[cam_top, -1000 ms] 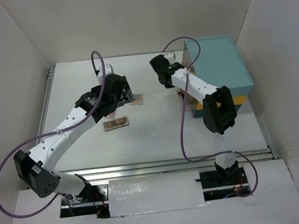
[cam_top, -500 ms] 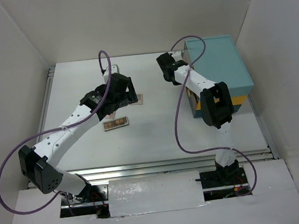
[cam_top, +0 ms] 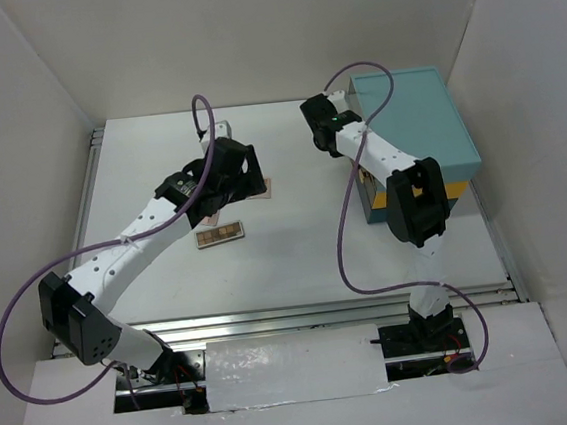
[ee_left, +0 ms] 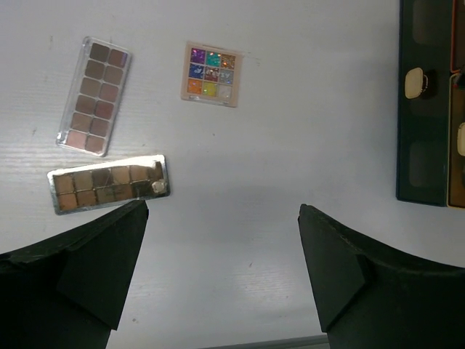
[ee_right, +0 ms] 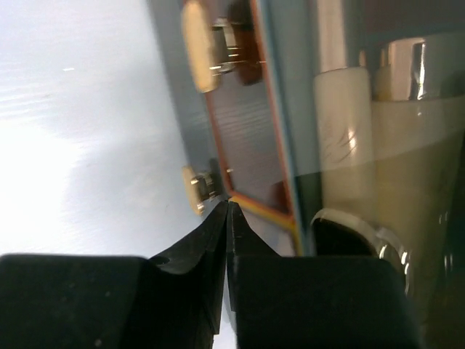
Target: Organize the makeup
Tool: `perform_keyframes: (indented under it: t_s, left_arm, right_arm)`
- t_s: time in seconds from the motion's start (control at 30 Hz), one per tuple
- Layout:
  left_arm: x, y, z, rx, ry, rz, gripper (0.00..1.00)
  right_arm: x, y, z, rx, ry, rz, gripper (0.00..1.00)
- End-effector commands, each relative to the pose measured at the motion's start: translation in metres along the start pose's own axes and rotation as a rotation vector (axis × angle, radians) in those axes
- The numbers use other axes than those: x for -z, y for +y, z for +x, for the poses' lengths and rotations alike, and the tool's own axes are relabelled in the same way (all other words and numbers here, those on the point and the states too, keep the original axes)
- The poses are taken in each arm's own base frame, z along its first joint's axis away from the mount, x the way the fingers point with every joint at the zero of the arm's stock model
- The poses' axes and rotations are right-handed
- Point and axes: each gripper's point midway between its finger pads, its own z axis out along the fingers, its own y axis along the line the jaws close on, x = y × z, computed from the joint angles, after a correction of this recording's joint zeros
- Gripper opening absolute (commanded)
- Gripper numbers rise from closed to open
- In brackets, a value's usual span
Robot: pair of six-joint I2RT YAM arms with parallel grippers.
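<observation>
From above, judged the sorting barely begun: found one long palette (cam_top: 218, 236) and the colourful palette (cam_top: 261, 188) loose on the table (cam_top: 298, 261), well apart from the teal case (cam_top: 414, 109), with the left gripper (cam_top: 244, 168) above them and the right gripper (cam_top: 317, 121) by the case's drawer side. Through the left wrist, counted three palettes, among them the clear palette (ee_left: 94, 97) and the gold palette (ee_left: 109, 183); saw the jaws spread wide and empty, bare table all round, the case edge off to the right. Through the right wrist, saw the fingertips (ee_right: 218, 225) pressed together on nothing, just beside a drawer knob (ee_right: 196, 190); made out bottles (ee_right: 341, 123) inside the case; judged room tight there among knobs and front edge.
</observation>
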Motion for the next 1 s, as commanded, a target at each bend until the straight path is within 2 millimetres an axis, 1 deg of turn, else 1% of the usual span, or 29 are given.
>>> perform_keyframes:
  t_s: [0.0,0.03,0.07,0.1,0.13,0.17,0.2,0.23,0.27,0.3,0.33,0.37,0.4,0.43,0.47,0.5,0.53,0.57,0.6,0.63,0.67,0.7,0.73,0.77,0.8,0.87,0.9,0.93,0.97]
  left_arm:
    - [-0.017,-0.011,0.000,0.021,0.007,0.064,0.99]
    - [-0.019,-0.020,0.006,0.035,0.047,0.131,0.99]
    - [-0.029,-0.023,0.005,0.063,0.044,0.172,0.99]
    - [-0.033,-0.028,0.007,0.087,0.056,0.210,0.99]
    - [-0.037,-0.032,0.024,0.089,0.102,0.259,0.99]
    - [-0.040,-0.038,0.025,0.095,0.095,0.292,0.99]
    - [-0.042,-0.051,0.016,0.111,0.050,0.361,0.99]
    - [-0.048,-0.052,0.027,0.112,0.060,0.385,0.99]
    - [-0.050,-0.060,0.028,0.135,0.062,0.429,0.99]
    - [-0.058,-0.072,0.027,0.147,0.042,0.481,0.99]
    - [-0.063,-0.079,0.028,0.149,0.045,0.510,0.99]
    - [-0.067,-0.089,0.027,0.170,0.053,0.544,0.99]
    - [-0.083,-0.097,0.045,0.172,0.119,0.576,1.00]
    - [-0.085,-0.117,0.032,0.180,0.091,0.649,0.99]
    - [-0.091,-0.127,0.034,0.212,0.115,0.684,0.99]
    - [-0.109,-0.139,0.049,0.218,0.160,0.736,0.99]
    - [-0.114,-0.153,0.039,0.231,0.152,0.772,0.98]
    - [-0.122,-0.160,0.039,0.260,0.169,0.784,0.97]
    - [-0.145,-0.162,0.059,0.269,0.225,0.771,0.97]
    - [-0.149,-0.176,0.045,0.276,0.203,0.799,0.96]
    - [-0.170,-0.175,0.061,0.289,0.238,0.773,0.96]
    - [-0.177,-0.179,0.061,0.297,0.237,0.778,0.96]
    - [-0.177,-0.192,0.049,0.300,0.220,0.817,0.96]
    - [-0.194,-0.193,0.061,0.320,0.242,0.814,0.96]
    - [-0.196,-0.199,0.058,0.329,0.239,0.835,0.96]
    - [-0.196,-0.215,0.046,0.363,0.220,0.912,0.94]
    - [-0.207,-0.216,0.054,0.379,0.227,0.911,0.93]
    - [-0.209,-0.222,0.047,0.388,0.211,0.930,0.91]
    - [-0.222,-0.219,0.056,0.413,0.229,0.912,0.89]
  right_arm:
    - [0.054,0.018,-0.033,-0.002,-0.129,-0.116,0.08]
    - [0.062,0.025,-0.036,0.005,-0.143,-0.147,0.16]
    - [0.070,0.029,-0.040,0.000,-0.162,-0.163,0.21]
    - [0.084,0.033,-0.045,0.001,-0.189,-0.182,0.24]
    - [0.089,0.030,-0.048,-0.004,-0.203,-0.169,0.24]
    - [0.093,0.026,-0.049,-0.002,-0.206,-0.161,0.24]
    - [0.100,0.018,-0.054,-0.014,-0.219,-0.152,0.24]
    - [0.103,0.012,-0.054,-0.027,-0.220,-0.139,0.24]
    - [0.107,0.007,-0.051,-0.029,-0.210,-0.134,0.24]
    - [0.118,0.000,-0.055,-0.073,-0.219,-0.159,0.24]
    - [0.123,-0.006,-0.055,-0.098,-0.224,-0.162,0.24]
    - [0.128,-0.001,-0.050,-0.108,-0.220,-0.216,0.25]
    - [0.148,-0.012,-0.056,-0.159,-0.257,-0.272,0.28]
    - [0.157,-0.014,-0.056,-0.184,-0.274,-0.314,0.43]
    - [0.161,-0.010,-0.051,-0.203,-0.287,-0.360,0.54]
    - [0.181,-0.029,-0.058,-0.268,-0.340,-0.388,0.58]
    - [0.187,-0.035,-0.059,-0.292,-0.364,-0.394,0.59]
    - [0.189,-0.038,-0.057,-0.307,-0.385,-0.397,0.60]
    - [0.196,-0.050,-0.058,-0.312,-0.410,-0.385,0.59]
    - [0.195,-0.052,-0.058,-0.307,-0.412,-0.373,0.56]
    - [0.192,-0.053,-0.055,-0.285,-0.388,-0.349,0.52]
    - [0.190,-0.058,-0.056,-0.287,-0.382,-0.315,0.23]
    - [0.189,-0.060,-0.056,-0.292,-0.376,-0.302,0.06]
    - [0.193,-0.062,-0.058,-0.304,-0.380,-0.308,0.00]
    - [0.195,-0.063,-0.060,-0.325,-0.388,-0.321,0.00]
    - [0.203,-0.051,-0.061,-0.338,-0.404,-0.421,0.00]
    - [0.215,-0.055,-0.063,-0.371,-0.426,-0.463,0.00]
    - [0.222,-0.051,-0.062,-0.378,-0.433,-0.516,0.00]
    - [0.231,-0.053,-0.061,-0.394,-0.455,-0.558,0.00]
